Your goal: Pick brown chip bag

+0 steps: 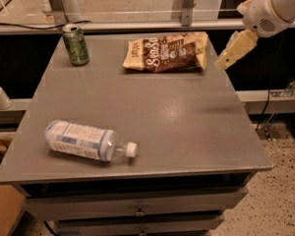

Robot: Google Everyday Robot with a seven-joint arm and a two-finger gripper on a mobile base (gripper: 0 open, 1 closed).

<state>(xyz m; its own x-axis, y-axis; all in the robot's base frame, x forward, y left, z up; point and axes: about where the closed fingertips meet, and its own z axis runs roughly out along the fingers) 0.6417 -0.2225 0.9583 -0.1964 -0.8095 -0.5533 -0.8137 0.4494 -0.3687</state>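
Observation:
The brown chip bag [167,53] lies flat at the far middle-right of the grey table [187,117], with a dark brown middle, white lettering and tan-yellow ends. My gripper [232,53] hangs from the white arm at the upper right, above the table's far right edge, just to the right of the bag and apart from it. It holds nothing.
A green can [75,44] stands upright at the far left of the table. A clear plastic bottle [86,141] lies on its side near the front left, cap pointing right. A rail with posts runs behind the table. Speckled floor lies to the right.

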